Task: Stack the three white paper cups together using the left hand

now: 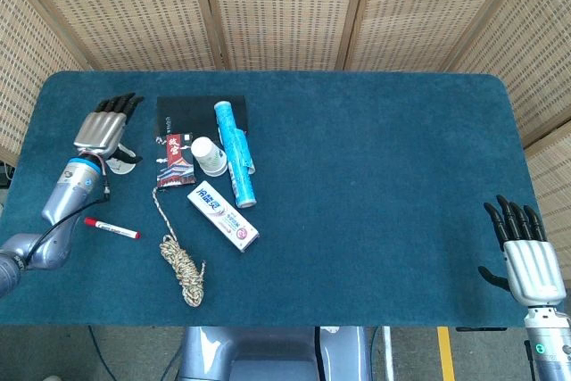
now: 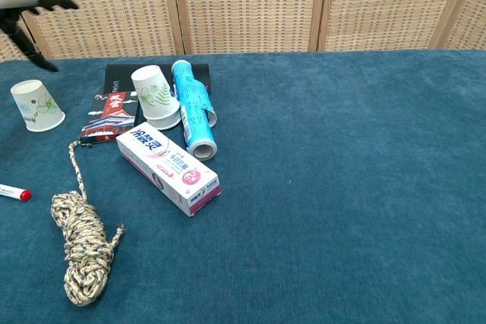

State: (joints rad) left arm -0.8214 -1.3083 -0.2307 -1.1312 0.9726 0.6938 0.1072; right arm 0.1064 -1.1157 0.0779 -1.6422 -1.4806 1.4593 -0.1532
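Note:
Two white paper cups with green leaf prints sit nested upside down just in front of a black booklet. The third cup stands alone, upside down, to the left. In the head view my left hand covers most of this cup, and only a white sliver shows. That hand hovers above the lone cup with its fingers spread and holds nothing. My right hand hovers at the table's near right edge, fingers extended and empty.
A blue tube lies right of the nested cups. A toothpaste box lies in front of them. A coiled rope and a red-capped marker lie near the left front. Woven screens stand behind the table.

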